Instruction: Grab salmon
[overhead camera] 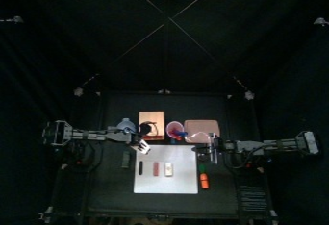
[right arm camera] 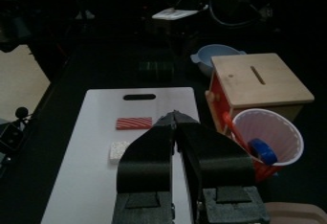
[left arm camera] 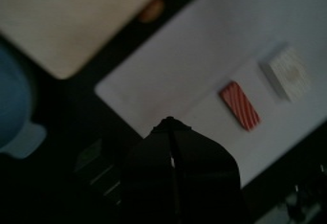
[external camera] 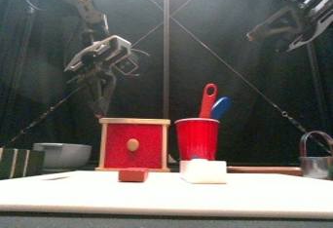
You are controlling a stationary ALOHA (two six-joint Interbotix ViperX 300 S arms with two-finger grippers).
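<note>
The salmon (left arm camera: 240, 105) lies on the white board (left arm camera: 192, 65) on the worktop, beside a white block (left arm camera: 288, 72). Above it the left claw (left arm camera: 170, 124) hangs pinched shut, empty. The right claw (right arm camera: 175, 119) is closed too.

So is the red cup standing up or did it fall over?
Standing up. The red cup sits upright in the front view, open end up, with utensils sticking out.

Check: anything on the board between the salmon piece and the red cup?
Nothing. In the right wrist view, bare white cutting board separates the salmon from the red cup, which stands off the board's edge.
</note>
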